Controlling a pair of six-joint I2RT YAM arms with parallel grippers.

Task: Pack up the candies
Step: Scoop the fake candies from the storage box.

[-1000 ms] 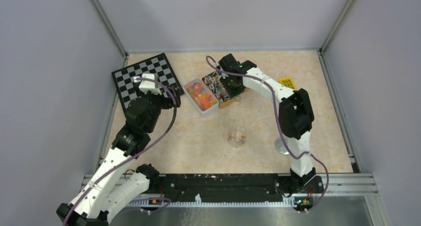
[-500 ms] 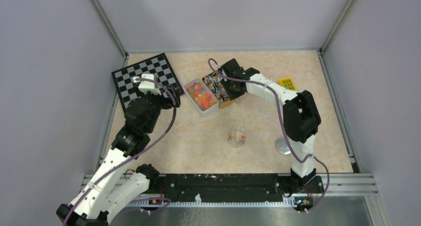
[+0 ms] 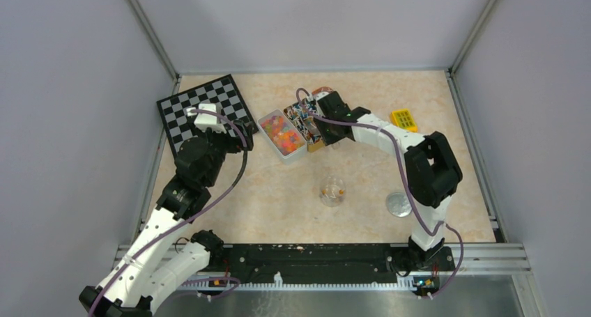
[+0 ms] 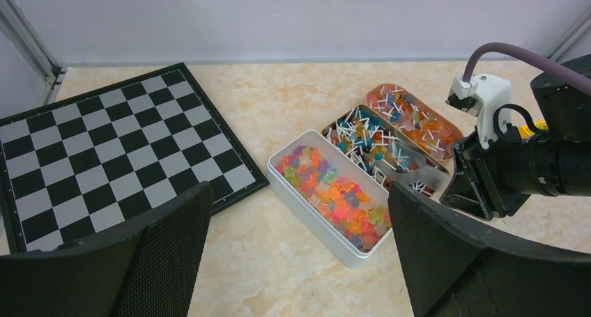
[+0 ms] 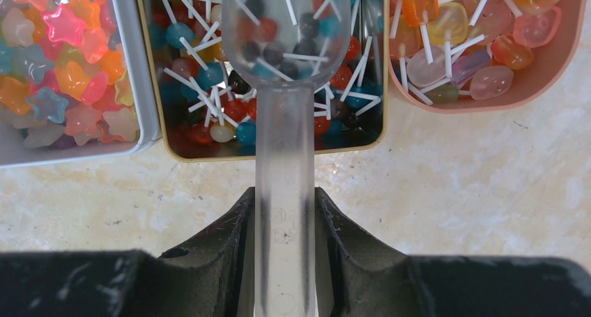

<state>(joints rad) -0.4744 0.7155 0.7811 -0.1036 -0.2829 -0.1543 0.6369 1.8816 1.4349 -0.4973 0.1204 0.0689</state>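
Note:
The candies lie in three open trays at the table's back middle. Star candies (image 5: pixel 63 59) fill a white tin (image 3: pixel 269 116), also in the left wrist view (image 4: pixel 306 207). Small ball candies on white sticks (image 5: pixel 209 87) fill a gold-rimmed tray (image 4: pixel 364 109). Larger translucent candies (image 5: pixel 481 52) fill a pink tray (image 5: pixel 481 105). My right gripper (image 5: pixel 284 212) is shut on the handle of a clear plastic scoop (image 5: pixel 284 143). The scoop's bowl sits among the ball candies. My left gripper (image 4: pixel 300 191) is open and empty, hovering left of the white tin.
A small clear cup (image 3: pixel 333 190) with a few candies stands mid-table, and a round clear lid (image 3: pixel 398 204) lies to its right. A checkerboard (image 3: pixel 206 108) lies at the back left. A yellow block (image 3: pixel 404 118) sits at the back right.
My right arm has swung its elbow to the right and lower, and the wrist has shifted right beside the trays. The pink tray and the lid now show. The left arm has not moved.

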